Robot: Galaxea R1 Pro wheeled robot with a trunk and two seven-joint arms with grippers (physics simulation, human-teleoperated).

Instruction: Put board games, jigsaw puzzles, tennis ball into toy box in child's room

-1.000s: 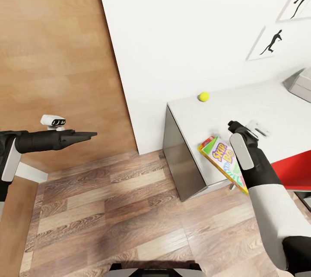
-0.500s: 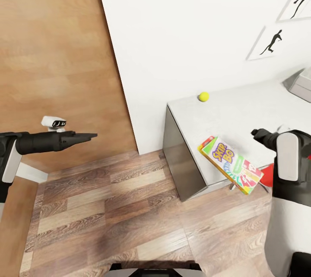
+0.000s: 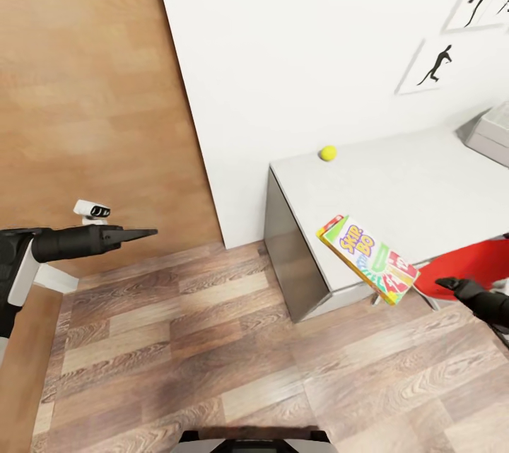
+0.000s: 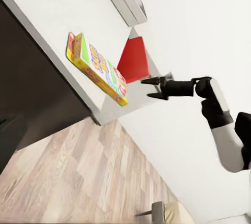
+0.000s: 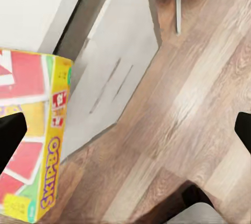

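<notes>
the green-yellow-red "skip-bo" game box overhangs the white worktop edge, centre-right. small yellow-green ball upper centre. right end effector spread, empty; left end effector spread open, mid-left.

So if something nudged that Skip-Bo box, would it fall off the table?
Quite possibly: the Skip-Bo box overhangs the table edge. It looks stiff, so it would slide whole, not bend. The ball would probably roll instead.
</notes>
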